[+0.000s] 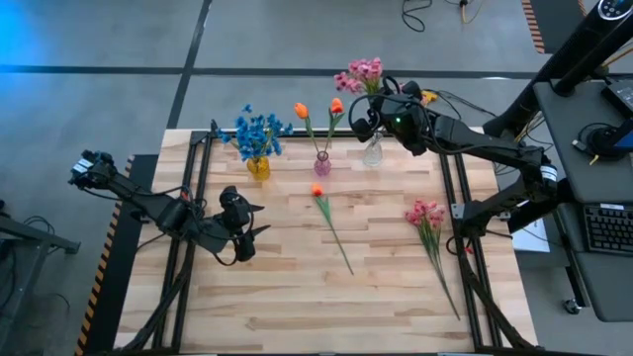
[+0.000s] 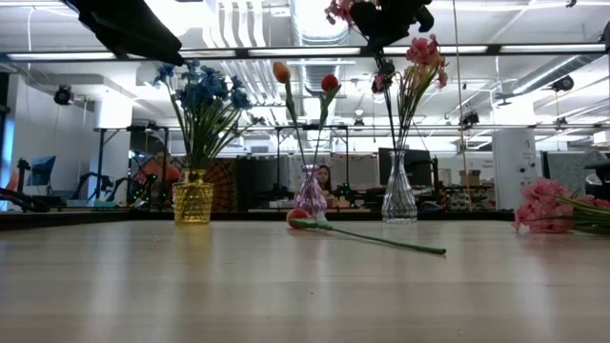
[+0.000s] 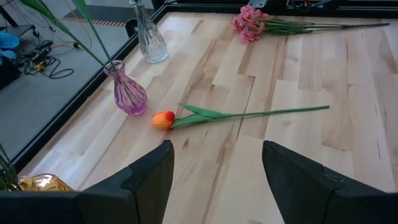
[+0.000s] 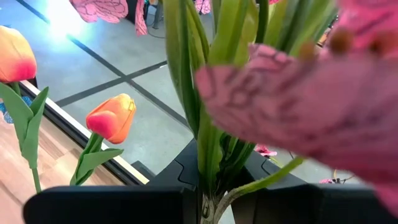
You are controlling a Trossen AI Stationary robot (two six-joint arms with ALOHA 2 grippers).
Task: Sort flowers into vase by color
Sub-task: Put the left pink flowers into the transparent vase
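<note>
Near the front-left of the bench, the left gripper (image 1: 240,229) hangs w/ fingers spread wide, holding nothing. The loose orange tulip (image 1: 330,220) lies just beyond it toward bench centre, flat on the wood. Its long axis runs diagonal: bud (image 3: 163,119) toward the back edge, near the purple vase (image 3: 127,94), stem trailing toward the front-right. The left arm is clearly the nearer one for this stem; I'd judge the approach is across the stem, not along it.

Toward the right edge, a loose pink spray (image 1: 431,242) lies flat, blooms toward the back, stem pointing at the front-right corner. It's nearer the right arm's side.

Along the back edge, three vases in a row: yellow vase (image 1: 258,167) w/ blue flowers (image 1: 256,132), the purple one w/ two orange tulips (image 1: 318,112), and the clear vase (image 1: 372,150) w/ pink blossoms (image 1: 360,72).

The right gripper (image 1: 368,114) is up over the clear vase, closed on a pink stem bundle (image 4: 211,143) that goes down into the vase neck. Green stems and leaves, pink petals crowd its wrist view.
</note>
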